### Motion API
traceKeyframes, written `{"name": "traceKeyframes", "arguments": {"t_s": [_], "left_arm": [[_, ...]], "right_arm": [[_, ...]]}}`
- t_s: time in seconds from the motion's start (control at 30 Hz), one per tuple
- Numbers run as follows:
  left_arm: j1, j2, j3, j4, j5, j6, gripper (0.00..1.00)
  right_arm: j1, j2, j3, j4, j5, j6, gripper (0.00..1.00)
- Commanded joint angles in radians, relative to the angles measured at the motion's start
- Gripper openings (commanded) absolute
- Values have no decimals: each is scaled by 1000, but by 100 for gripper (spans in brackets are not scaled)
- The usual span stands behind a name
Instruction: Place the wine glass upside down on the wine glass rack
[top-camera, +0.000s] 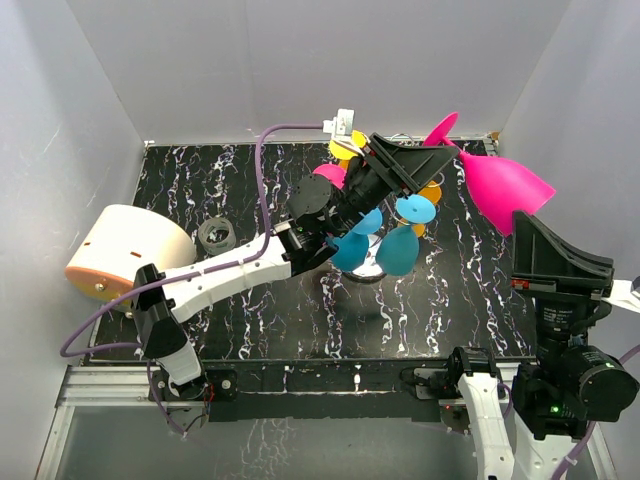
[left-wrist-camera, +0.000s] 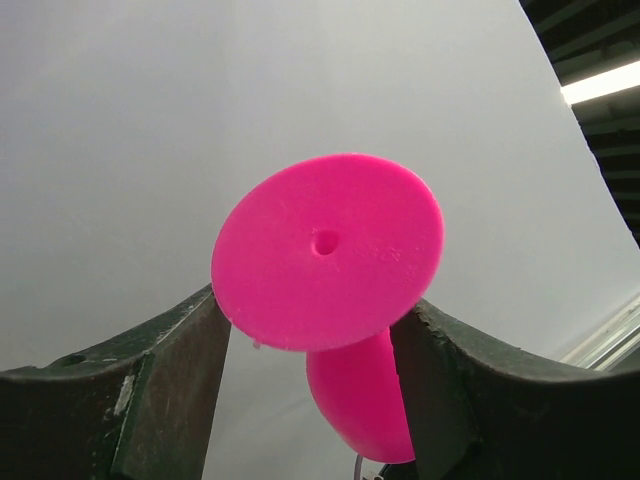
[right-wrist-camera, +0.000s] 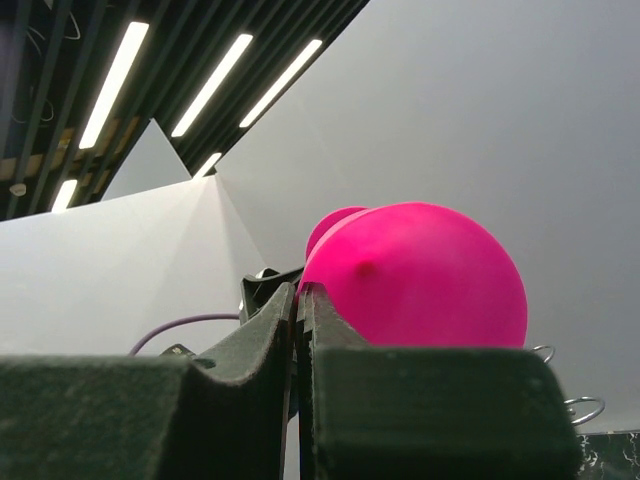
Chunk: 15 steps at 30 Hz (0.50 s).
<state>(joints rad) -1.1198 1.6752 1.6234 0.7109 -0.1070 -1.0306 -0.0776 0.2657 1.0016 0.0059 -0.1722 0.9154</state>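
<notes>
Top external: wine glass (top-camera: 505, 190) airborne at 2 o'clock of wine glass rack (top-camera: 370, 272); right gripper (top-camera: 522, 222) pinches its rim, left gripper (top-camera: 445, 157) spread around the foot.

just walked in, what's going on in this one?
The right gripper holds a pink glass in the air, seemingly by its bowl rim, beside the rack, which carries several coloured glasses. The left gripper is open around the stem near the foot. The glass is not on the rack yet.
</notes>
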Motion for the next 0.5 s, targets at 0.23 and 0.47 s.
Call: {"name": "traceKeyframes", "arguments": {"t_s": [0.23,0.47], "left_arm": [[-8,-1,46,122,-24,-13,47],[-7,1,59,150,16,16,37]], "right_arm": [[7,-7,-47,78,-83,31,0],[6,-7,-68,91,-105,45,0]]}}
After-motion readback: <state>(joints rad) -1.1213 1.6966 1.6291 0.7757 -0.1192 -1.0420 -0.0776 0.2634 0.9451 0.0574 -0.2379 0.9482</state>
